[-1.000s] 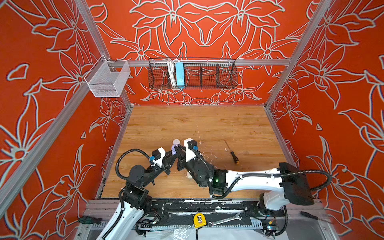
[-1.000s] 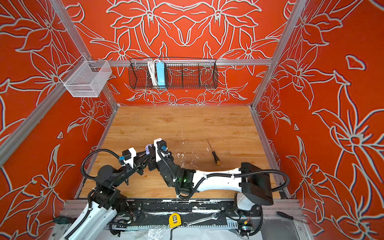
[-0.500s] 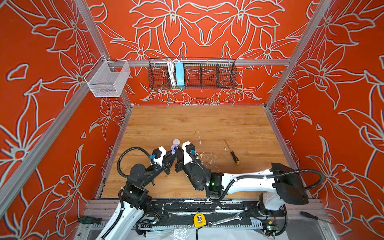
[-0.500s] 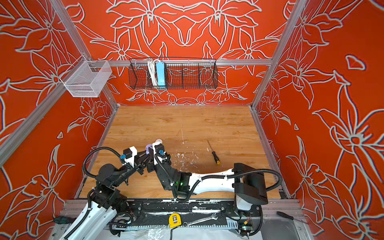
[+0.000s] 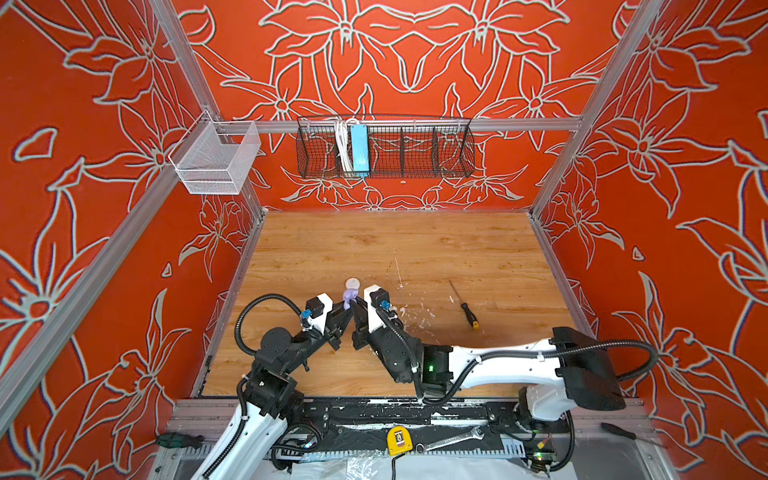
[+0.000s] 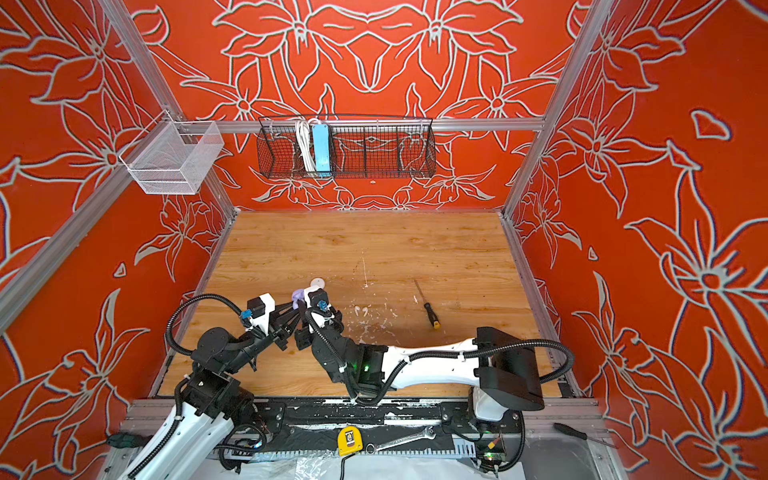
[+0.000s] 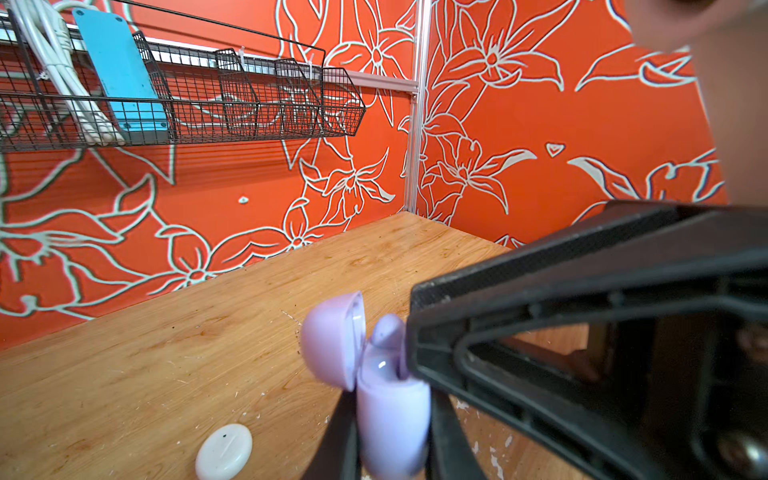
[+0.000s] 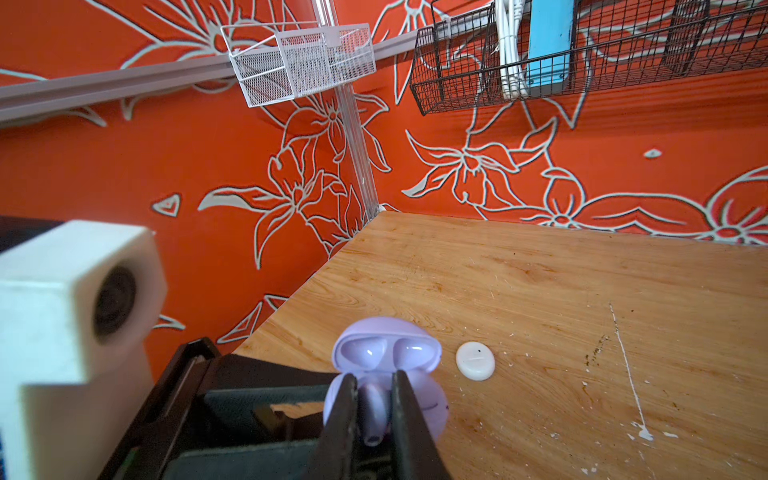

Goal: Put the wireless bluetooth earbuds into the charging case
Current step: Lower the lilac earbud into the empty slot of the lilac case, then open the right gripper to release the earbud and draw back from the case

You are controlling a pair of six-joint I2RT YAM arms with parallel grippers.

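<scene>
Overhead, I saw the wooden tabletop (image 5: 415, 249) boxed in by red flower-patterned walls (image 5: 395, 62), its near half scratched and flecked with white. A black wire basket (image 5: 415, 156) on the back wall held a blue power strip (image 5: 359, 149), and a white mesh basket (image 5: 216, 164) hung at the back left corner. A screwdriver (image 5: 466, 307) lay well to the right of the grippers. Both arms met left of centre, where the lavender charging case (image 5: 349, 296) showed only as a small blob just beside a closed white round case (image 5: 352, 283).

The wrist cameras gave me what both top views could not. From the left wrist, the left gripper (image 7: 392, 453) was clamped tight on the case's base, with the lid swung open. From the right wrist, the right gripper (image 8: 374, 382) stood narrow, pinching a lavender earbud (image 8: 374, 415) by its stem at the mouth of the open case. The lid's two hollows faced that camera. I could not tell whether the bud was seated.
</scene>
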